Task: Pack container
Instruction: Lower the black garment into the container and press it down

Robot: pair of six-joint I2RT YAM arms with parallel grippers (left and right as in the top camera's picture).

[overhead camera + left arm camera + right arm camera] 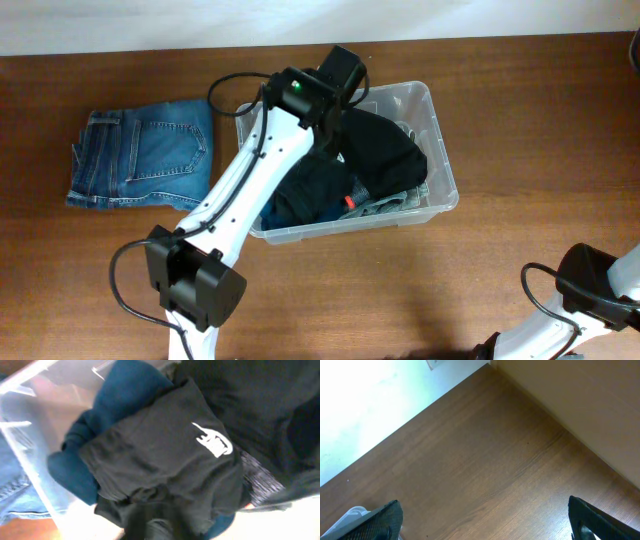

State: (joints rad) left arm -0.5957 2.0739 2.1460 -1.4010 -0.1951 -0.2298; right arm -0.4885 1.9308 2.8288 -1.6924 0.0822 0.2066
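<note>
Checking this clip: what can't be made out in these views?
Left end effector: dark blur at the left wrist view's bottom edge against the black shirt; grip unclear. Overhead, the left arm covers it.
Container floor: buried under clothes, both views.
Red item: too small overhead to identify.
Right arm: cut off by overhead's lower edge.

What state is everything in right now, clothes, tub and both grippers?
container: open-topped, partly filled with clothes
black shirt: crumpled, on top in the container
dark blue garment: bunched beneath the black shirt
jeans: folded, lying outside the container
right gripper: open, empty
left gripper: over the container, too blurred to tell
</note>
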